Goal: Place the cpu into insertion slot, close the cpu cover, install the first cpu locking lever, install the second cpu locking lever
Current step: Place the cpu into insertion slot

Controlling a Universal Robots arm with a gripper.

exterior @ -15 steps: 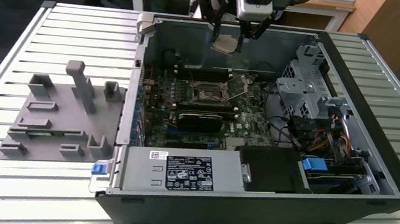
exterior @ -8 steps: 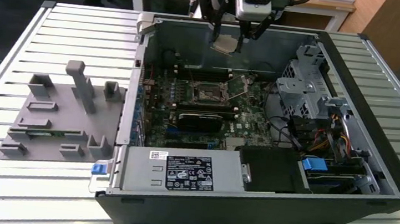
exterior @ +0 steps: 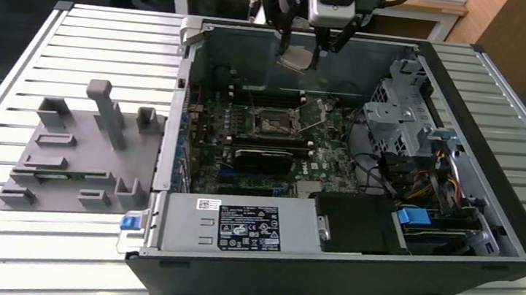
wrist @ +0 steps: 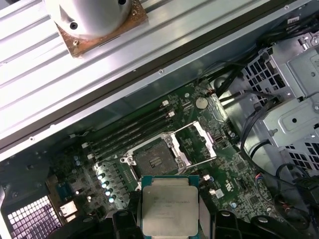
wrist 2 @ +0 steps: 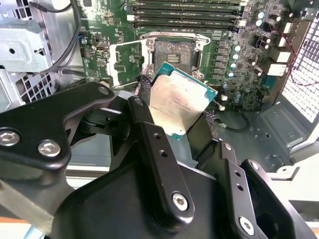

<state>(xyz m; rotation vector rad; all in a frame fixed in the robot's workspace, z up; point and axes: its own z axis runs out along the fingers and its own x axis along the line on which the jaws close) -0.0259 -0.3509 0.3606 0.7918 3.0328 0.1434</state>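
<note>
While tool (exterior: 304,52) clamps cpu (wrist 2: 182,102) above case (exterior: 327,286), insertion slot (wrist: 152,159) lies uncovered | cpu cover (wrist: 207,139) raised | memory slots (wrist: 129,129) adjacent

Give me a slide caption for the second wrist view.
The gripper holds the cpu short of the bare insertion slot, whose cpu cover stands open.

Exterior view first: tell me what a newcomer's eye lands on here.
The claw hangs over the open computer case, shut on the cpu, whose dull metal face shows large in both wrist views. Below it, the insertion slot lies bare, the cpu cover swung open beside it.
</note>
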